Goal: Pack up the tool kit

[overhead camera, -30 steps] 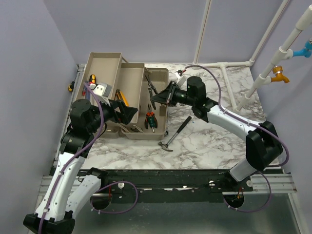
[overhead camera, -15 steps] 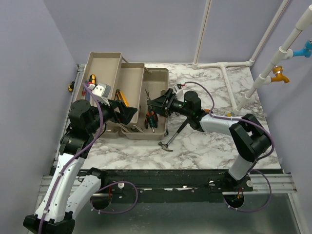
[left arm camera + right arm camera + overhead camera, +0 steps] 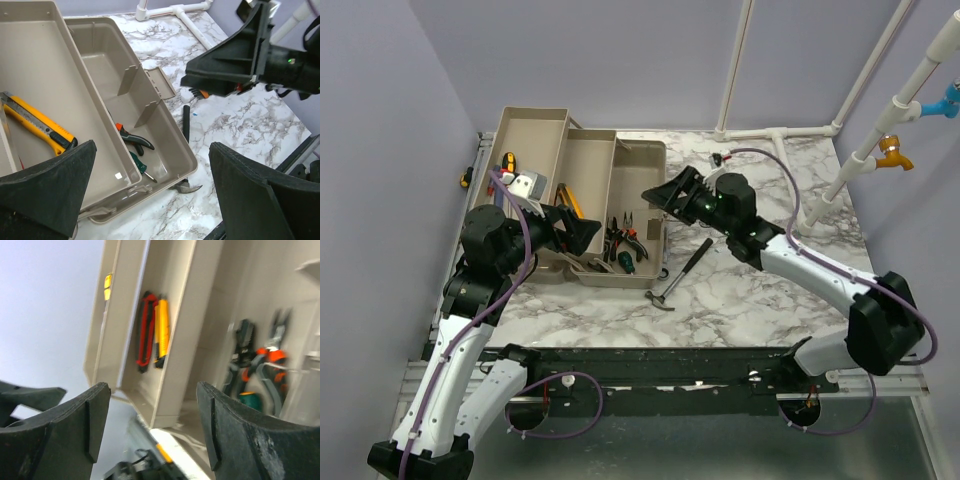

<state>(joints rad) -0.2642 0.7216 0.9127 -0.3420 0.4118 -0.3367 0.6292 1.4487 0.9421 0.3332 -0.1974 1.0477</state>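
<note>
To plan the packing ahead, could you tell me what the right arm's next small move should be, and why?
Probably swing the right gripper, open and empty above the toolbox, over to the hammer lying on the table beside it: pliers already lie inside, while the hammer is unpacked.

A white pipe frame (image 3: 810, 129) lies at the far edge of the marble table (image 3: 750, 300)

We see toolbox (image 3: 535, 135) at upper left of frame, trays stepping up toward corner. Pliers (image 3: 617, 232) in its rightmost compartment, lower end. Knife (image 3: 570, 200) in middle tray. Hammer (image 3: 682, 270) on table (image 3: 740, 300), just right of toolbox, lower centre. Pipe frame (image 3: 780, 135) upper right.
</note>
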